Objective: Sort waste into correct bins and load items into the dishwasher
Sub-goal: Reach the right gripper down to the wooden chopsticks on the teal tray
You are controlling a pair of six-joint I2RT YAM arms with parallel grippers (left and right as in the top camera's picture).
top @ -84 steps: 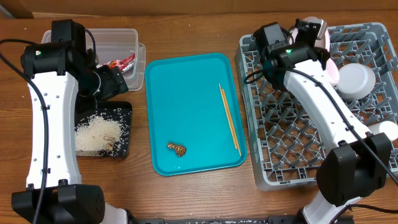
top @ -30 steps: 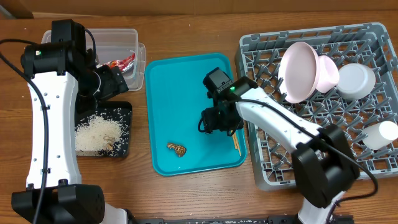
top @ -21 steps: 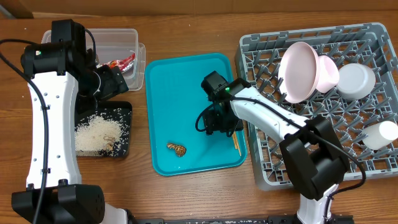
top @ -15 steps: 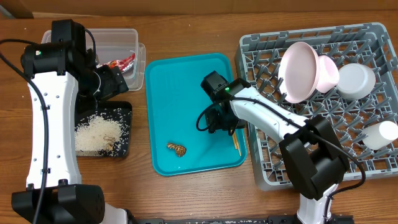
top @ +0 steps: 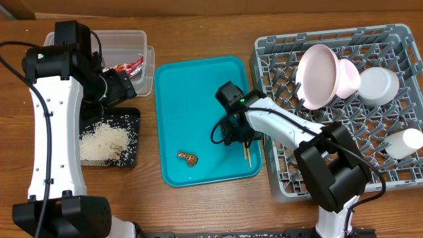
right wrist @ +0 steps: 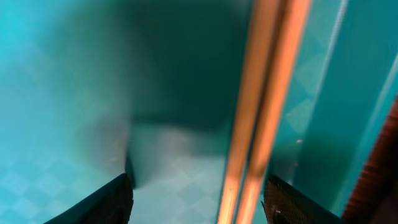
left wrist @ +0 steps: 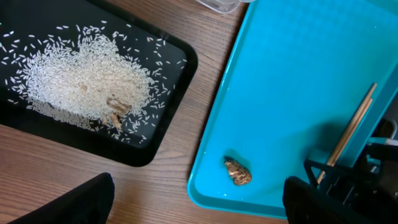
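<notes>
My right gripper (top: pixel 236 135) is down on the teal tray (top: pixel 192 92), open, its jaws astride the two wooden chopsticks (right wrist: pixel 261 112), which lie nearer the right finger (right wrist: pixel 292 202). The chopsticks' near end (top: pixel 248 156) pokes out below it. A brown food scrap (top: pixel 188 158) lies on the tray's front left. My left gripper (top: pixel 125 84) hangs open and empty between the clear tub (top: pixel 125 41), which holds a red-and-white wrapper (top: pixel 131 66), and the black tray (top: pixel 134 122) of rice (top: pixel 102 142). The grey dish rack (top: pixel 396 178) holds pink bowls (top: pixel 317 76), a white bowl (top: pixel 378 84) and a cup (top: pixel 404 142).
In the left wrist view the black tray (left wrist: pixel 168 134) of rice (left wrist: pixel 87 81) lies left, and the scrap (left wrist: pixel 237 172) and the chopsticks (left wrist: pixel 351 130) on the teal tray (left wrist: pixel 292 74) right. Bare wooden table (top: pixel 211 205) runs along the front.
The right gripper has come from the rack to the tray and settled low over the chopsticks, shifting slightly in the last second. The left arm has not moved.
</notes>
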